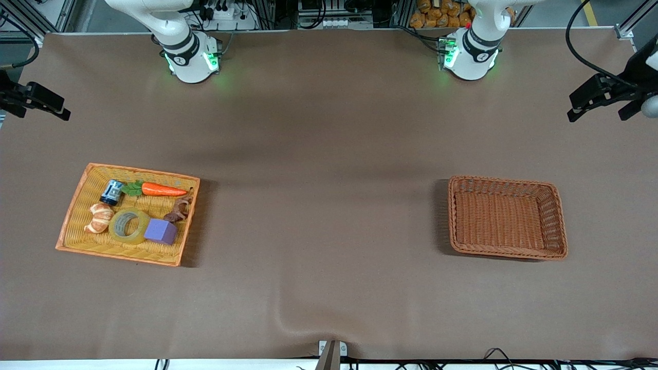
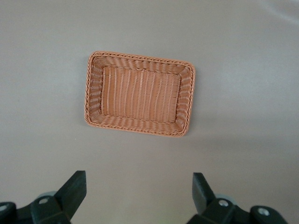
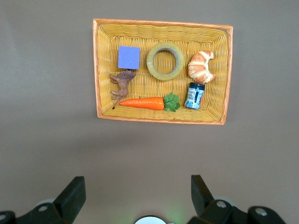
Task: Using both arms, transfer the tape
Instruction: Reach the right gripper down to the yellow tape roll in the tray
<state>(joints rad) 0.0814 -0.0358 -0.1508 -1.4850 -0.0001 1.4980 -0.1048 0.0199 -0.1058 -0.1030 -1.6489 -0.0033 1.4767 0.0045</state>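
Jaws stand apart and empty on both: the left gripper (image 2: 136, 198) high over the empty brown wicker basket (image 1: 508, 182), the right gripper (image 3: 135, 198) high over the yellow wicker tray (image 1: 77, 198). There the translucent yellowish tape roll (image 1: 129, 226) lies flat, close to a purple cube (image 1: 160, 231), beside a croissant (image 1: 98, 217), with a brown twisted piece (image 1: 180, 209), an orange carrot (image 1: 162, 189) and a small blue jar (image 1: 111, 191) farther from the front camera.

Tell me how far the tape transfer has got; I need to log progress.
Nothing looks done yet. The tape lies in the yellow basket beside the purple block and croissant. Nothing is in hand: the left gripper and right gripper are open and hold nothing. Left: the pickup, the handover and placing, presumably into the brown basket.
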